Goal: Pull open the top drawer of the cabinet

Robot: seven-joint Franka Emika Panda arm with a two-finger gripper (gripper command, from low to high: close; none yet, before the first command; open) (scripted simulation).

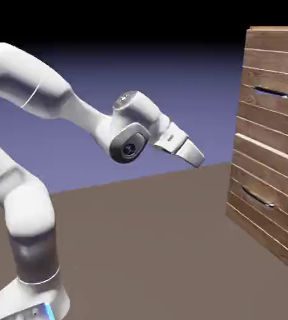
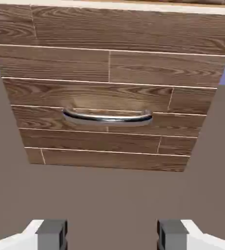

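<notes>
The cabinet stands at the exterior view's right, a tall box of brown planks. Its top drawer is flush with the front, and a slim silver handle runs across it. My gripper hangs in the air well left of the cabinet, below that handle's height and tilted down toward the front. In the hand view the cabinet fills the upper half. The silver handle there sits low, just above the table, so it is the lower drawer's. The fingertips stand wide apart with nothing between them; the gripper is open.
The lower drawer has a like silver handle. Brown table lies between the arm's base and the cabinet. The white arm arches in from the left.
</notes>
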